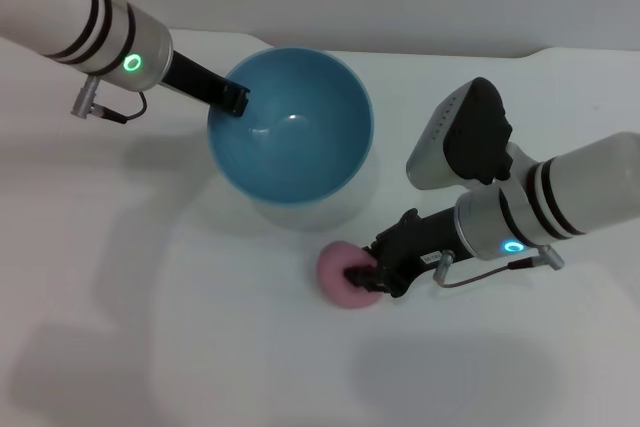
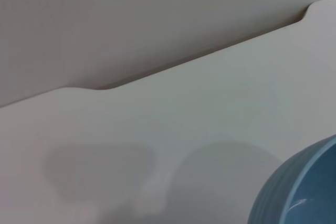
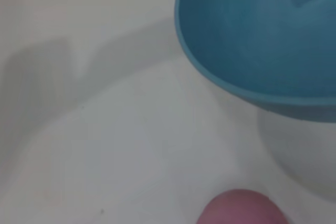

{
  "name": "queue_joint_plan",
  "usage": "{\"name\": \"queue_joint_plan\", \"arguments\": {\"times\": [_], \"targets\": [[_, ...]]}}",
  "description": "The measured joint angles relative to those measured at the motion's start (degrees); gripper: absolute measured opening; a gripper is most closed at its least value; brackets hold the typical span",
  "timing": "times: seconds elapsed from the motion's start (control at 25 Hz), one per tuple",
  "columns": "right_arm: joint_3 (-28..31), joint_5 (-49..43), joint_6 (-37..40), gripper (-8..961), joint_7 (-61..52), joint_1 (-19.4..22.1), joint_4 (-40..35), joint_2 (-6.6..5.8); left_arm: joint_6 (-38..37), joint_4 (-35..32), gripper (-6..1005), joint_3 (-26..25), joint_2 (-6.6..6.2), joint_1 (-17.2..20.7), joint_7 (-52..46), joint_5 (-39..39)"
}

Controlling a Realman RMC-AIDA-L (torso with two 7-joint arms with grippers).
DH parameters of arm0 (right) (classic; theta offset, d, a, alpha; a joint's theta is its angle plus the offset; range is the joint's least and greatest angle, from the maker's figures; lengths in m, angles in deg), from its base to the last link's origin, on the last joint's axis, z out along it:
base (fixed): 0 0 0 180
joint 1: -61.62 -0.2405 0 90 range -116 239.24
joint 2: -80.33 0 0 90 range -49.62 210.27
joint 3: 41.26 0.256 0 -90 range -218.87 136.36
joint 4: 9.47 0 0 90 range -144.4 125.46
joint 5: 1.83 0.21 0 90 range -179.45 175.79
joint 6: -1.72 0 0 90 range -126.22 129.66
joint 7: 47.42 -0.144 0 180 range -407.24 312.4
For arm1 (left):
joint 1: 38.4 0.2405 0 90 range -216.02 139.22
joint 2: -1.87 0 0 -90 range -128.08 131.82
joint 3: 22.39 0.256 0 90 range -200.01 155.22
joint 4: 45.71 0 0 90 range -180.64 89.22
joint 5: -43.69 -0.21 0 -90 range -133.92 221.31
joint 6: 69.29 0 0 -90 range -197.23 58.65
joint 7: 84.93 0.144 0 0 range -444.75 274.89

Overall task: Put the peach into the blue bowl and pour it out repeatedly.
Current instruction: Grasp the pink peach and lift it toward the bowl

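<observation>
We've got the right pincer (image 1: 366,277) down at the peach (image 1: 343,274) — its dark fingers are still closing on the fruit's side, with the peach resting on the white table (image 1: 150,327). The blue bowl (image 1: 291,123) sits up and to the left of the fruit, near but apart from it, and it appears tilted and raised, empty inside. The left pincer (image 1: 235,99) is clamped on the bowl's rim on the left side. So, as we judge it, the carry runs short — from the peach up-left over the near rim.
</observation>
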Motion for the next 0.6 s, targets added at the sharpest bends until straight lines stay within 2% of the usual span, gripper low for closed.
{"name": "queue_joint_plan", "arguments": {"times": [0.08, 0.32, 0.48, 0.6], "targets": [[0.37, 0.26, -0.23, 330, 0.00, 0.29, -0.02, -0.09, 0.00, 0.00, -1, 0.02, 0.00, -0.06, 0.01, 0.01], [5.50, 0.48, 0.24, 233, 0.28, 2.65, -0.71, -0.41, 0.19, 0.49, -1, 1.18, 0.01, -0.06, -0.06, 0.02], [10.94, 0.43, 2.40, 185, 0.40, 6.70, -3.68, -1.00, 0.06, 0.59, -1, 2.09, 0.04, -0.08, -0.09, 1.00], [17.84, -0.03, 6.17, 162, 1.22, 11.12, -7.41, -1.47, 0.03, 0.78, -2, 3.11, 0.06, -0.20, -0.10, 1.47]]}}
